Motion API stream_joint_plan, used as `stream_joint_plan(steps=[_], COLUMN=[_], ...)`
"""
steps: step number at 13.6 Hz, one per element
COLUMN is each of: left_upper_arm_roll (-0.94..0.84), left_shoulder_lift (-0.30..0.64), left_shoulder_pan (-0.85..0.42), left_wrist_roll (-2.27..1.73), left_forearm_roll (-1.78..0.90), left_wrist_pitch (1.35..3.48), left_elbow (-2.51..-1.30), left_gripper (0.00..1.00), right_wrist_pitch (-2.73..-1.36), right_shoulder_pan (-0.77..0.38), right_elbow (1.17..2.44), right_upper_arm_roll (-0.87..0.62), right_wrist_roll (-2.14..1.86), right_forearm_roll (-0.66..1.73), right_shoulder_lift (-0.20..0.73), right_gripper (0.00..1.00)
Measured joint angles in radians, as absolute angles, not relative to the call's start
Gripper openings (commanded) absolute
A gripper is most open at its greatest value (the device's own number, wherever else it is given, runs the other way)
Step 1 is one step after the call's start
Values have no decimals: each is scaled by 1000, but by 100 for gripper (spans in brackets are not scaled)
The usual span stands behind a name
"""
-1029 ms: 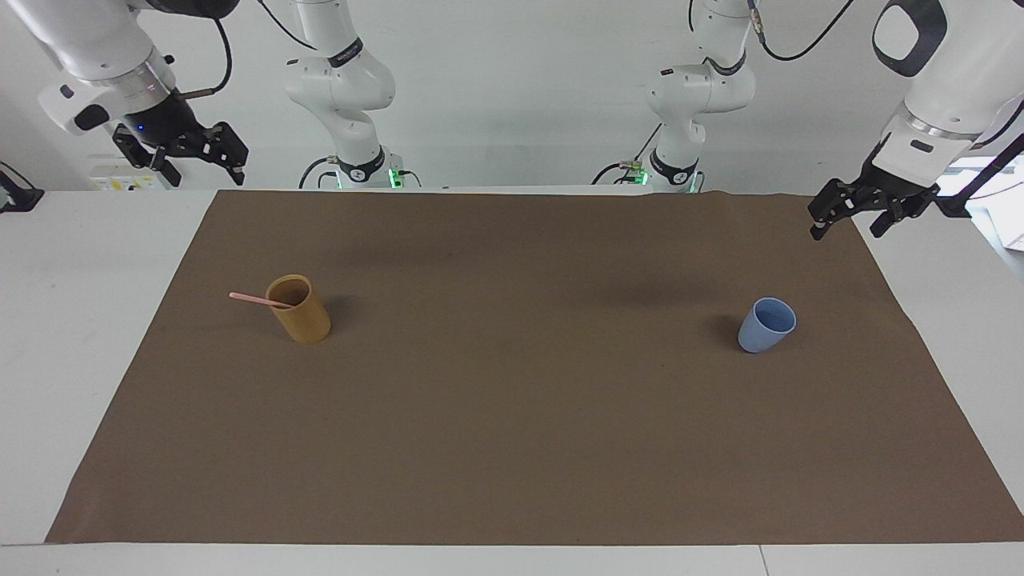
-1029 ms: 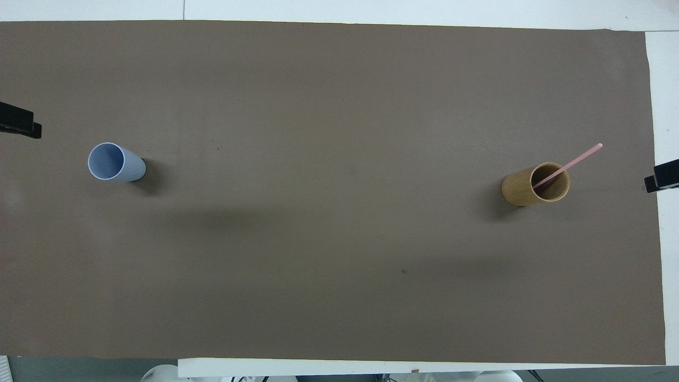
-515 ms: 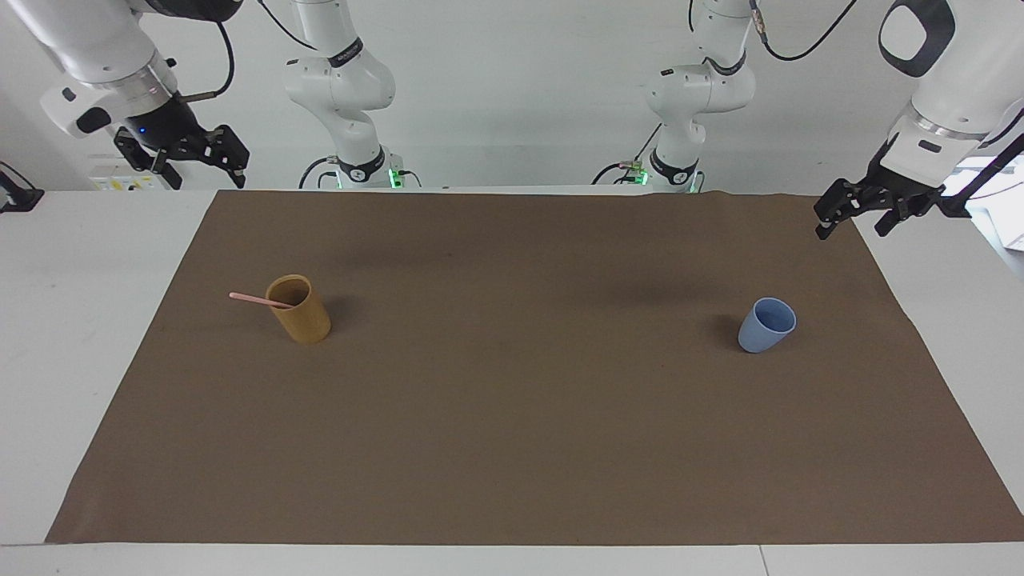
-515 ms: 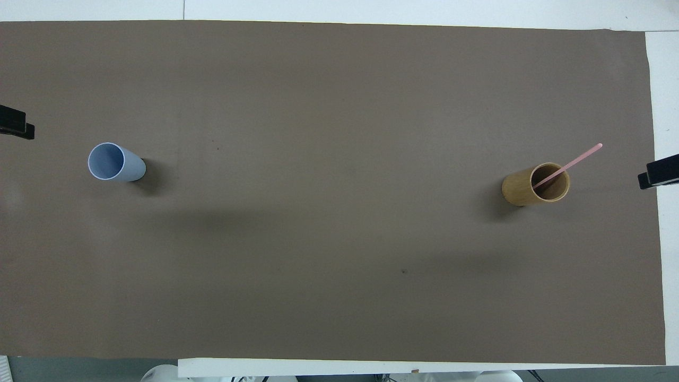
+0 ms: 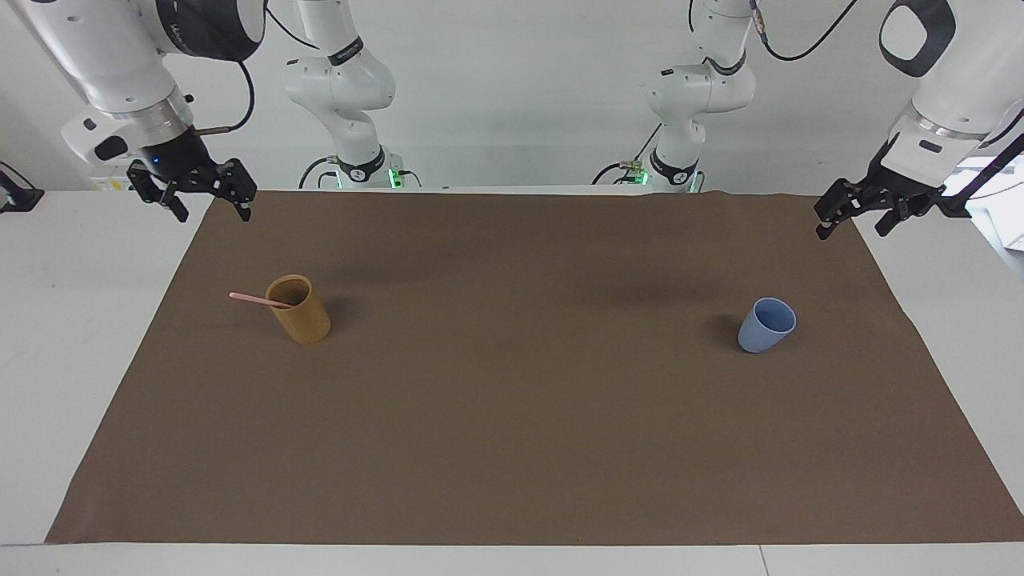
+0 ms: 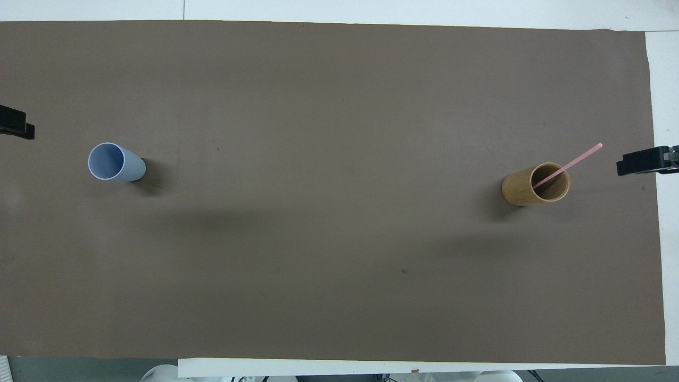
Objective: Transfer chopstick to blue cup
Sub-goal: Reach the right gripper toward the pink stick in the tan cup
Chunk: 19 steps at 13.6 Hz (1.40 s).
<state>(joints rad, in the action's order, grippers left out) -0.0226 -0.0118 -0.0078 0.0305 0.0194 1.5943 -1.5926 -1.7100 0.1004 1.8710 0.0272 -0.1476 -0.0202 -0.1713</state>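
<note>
One pale-pink chopstick point(image 5: 258, 299) leans in the upright tan-orange cup point(image 5: 302, 318) at the right arm's end of the mat, its top sticking out over the rim; it also shows in the overhead view point(image 6: 578, 157). The blue cup point(image 5: 766, 326) stands upright and empty at the left arm's end, also in the overhead view point(image 6: 112, 162). My right gripper point(image 5: 214, 210) hangs open and empty in the air over the mat's edge at the right arm's end. My left gripper point(image 5: 852, 228) hangs open and empty over the mat's edge at the left arm's end.
A brown mat point(image 5: 512, 416) covers most of the white table point(image 5: 72, 320). The tan-orange cup point(image 6: 522, 187) and the blue cup stand about two-thirds of the mat's length apart. Nothing else lies on the mat.
My right gripper has come down and moved in over the mat's edge, toward the tan-orange cup. My left gripper has shifted only slightly. The cups and the chopstick have not moved.
</note>
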Motion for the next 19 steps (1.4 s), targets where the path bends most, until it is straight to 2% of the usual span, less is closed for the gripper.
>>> stream_joint_plan(steps=[3, 6, 10, 19], left_upper_arm_roll=[-23, -23, -23, -23], left_shoulder_lift=[-12, -12, -12, -12], left_shoulder_pan=[-8, -8, -8, -8], left_wrist_roll=[30, 30, 30, 30], left_forearm_roll=[19, 19, 19, 19], left_wrist_pitch=[1594, 1594, 1594, 1594], left_elbow=[-1593, -1593, -1593, -1593], left_gripper=[100, 100, 100, 100], right_wrist_pitch=[-1818, -1939, -2020, -2070], right_shoulder_pan=[102, 113, 115, 115], right_elbow=[1967, 1996, 2087, 2137], right_upper_arm_roll=[29, 33, 34, 34], right_wrist_roll=[-147, -147, -147, -147], right_forearm_roll=[-18, -17, -15, -13], right_shoulder_lift=[-204, -199, -189, -167], right_gripper=[99, 94, 94, 94])
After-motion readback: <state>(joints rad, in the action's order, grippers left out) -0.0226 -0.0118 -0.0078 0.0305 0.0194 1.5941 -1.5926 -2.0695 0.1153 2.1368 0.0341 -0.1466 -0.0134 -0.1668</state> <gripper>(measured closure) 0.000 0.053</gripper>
